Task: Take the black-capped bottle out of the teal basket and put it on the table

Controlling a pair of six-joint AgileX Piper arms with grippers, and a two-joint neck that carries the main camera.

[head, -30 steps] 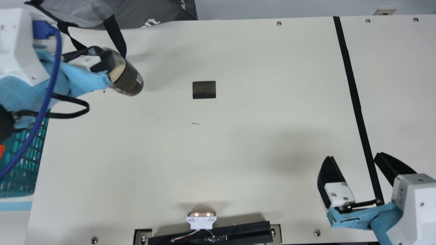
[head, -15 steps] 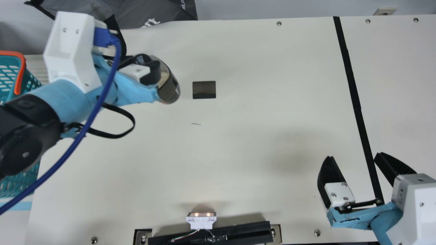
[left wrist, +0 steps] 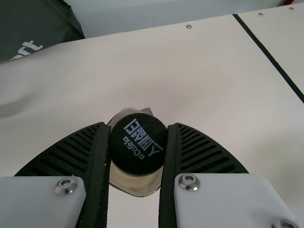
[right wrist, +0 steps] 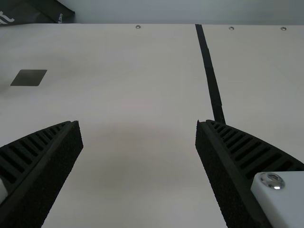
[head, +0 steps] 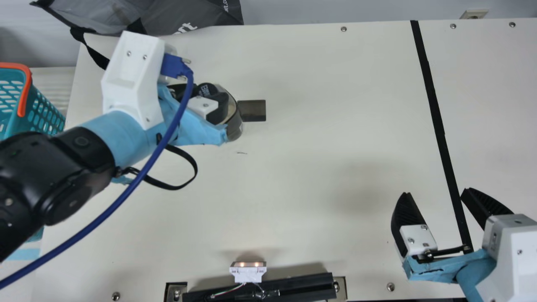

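Main view: our left hand [head: 209, 98] grips the black-capped bottle [head: 235, 125] over the surface [head: 319, 142].
Right hand [head: 436, 192]: we hold it wide open.

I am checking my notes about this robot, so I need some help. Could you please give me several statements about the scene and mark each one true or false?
1. The left gripper holds the black-capped bottle. True.
2. The right gripper is shut on the basket. False: the right gripper is open, with nothing between its fingers.
3. The bottle is inside the basket. False: it is outside the teal basket, over the table.
4. The basket has an orange handle. True.
5. A grey bag is at the table's far edge. True.
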